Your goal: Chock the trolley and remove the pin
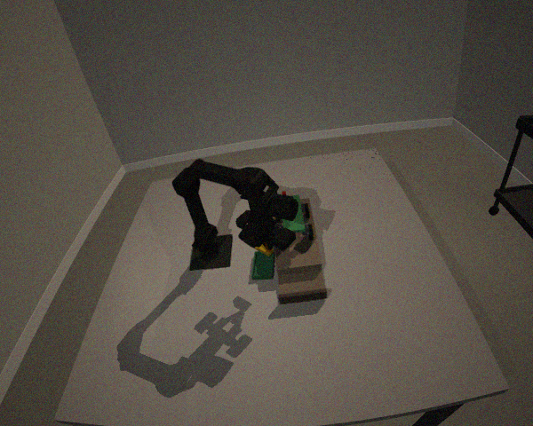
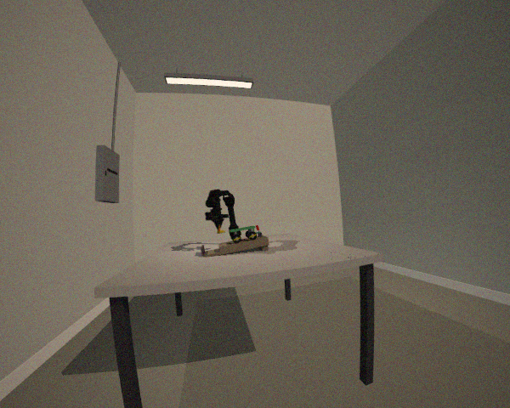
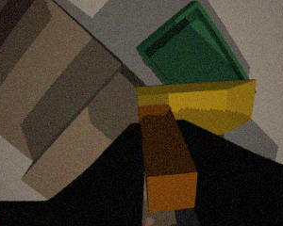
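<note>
My gripper (image 1: 263, 241) (image 2: 219, 226) (image 3: 157, 131) is shut on the orange handle (image 3: 172, 192) of the yellow chock (image 1: 265, 250) (image 2: 220, 231) (image 3: 203, 104). It holds the chock in the air, near the green tray (image 1: 263, 266) (image 3: 193, 58) and beside the ramp (image 1: 301, 260) (image 2: 242, 246) (image 3: 68, 35). The chock's black base cannot be made out. The trolley, with its green deck (image 1: 296, 224) (image 2: 242, 229), stands on the upper ramp, partly hidden by the arm in the top view. The stop pin's red head (image 1: 283, 193) (image 2: 257, 228) shows at the uphill end.
The ramp's low end has a raised dark lip (image 1: 302, 295) (image 2: 202, 249). The arm's dark base plate (image 1: 224, 257) lies on the table left of the tray in the top view. The tray sits close beside the ramp. A black cart (image 1: 526, 203) stands off the table.
</note>
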Controlling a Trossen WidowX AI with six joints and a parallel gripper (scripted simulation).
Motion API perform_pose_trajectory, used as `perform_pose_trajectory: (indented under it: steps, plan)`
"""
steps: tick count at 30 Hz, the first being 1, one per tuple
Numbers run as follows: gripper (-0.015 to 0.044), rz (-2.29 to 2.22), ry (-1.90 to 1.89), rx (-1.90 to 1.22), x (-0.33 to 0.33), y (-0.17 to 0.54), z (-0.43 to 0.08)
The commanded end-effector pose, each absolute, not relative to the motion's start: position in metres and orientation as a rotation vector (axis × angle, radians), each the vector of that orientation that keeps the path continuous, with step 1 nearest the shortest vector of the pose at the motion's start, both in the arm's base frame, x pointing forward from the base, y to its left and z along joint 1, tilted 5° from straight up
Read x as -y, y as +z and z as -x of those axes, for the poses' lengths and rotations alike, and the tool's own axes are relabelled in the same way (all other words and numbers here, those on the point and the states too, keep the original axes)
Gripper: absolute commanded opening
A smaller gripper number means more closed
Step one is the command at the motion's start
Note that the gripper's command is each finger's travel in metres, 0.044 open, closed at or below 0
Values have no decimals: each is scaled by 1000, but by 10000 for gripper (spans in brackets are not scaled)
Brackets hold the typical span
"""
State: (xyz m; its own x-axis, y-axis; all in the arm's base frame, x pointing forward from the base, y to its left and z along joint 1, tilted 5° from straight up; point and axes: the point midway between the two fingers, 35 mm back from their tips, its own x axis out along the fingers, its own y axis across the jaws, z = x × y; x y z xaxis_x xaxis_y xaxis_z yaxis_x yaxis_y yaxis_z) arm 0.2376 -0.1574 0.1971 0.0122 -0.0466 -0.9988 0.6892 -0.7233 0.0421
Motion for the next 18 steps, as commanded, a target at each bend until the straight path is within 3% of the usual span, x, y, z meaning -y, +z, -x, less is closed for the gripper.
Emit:
perform_pose_trajectory:
  steps: [1, 18]
  plan:
    - [0, -1857, -1844, -554, 159, 199, -238]
    - [0, -2243, -2180, -24, 161, 199, -238]
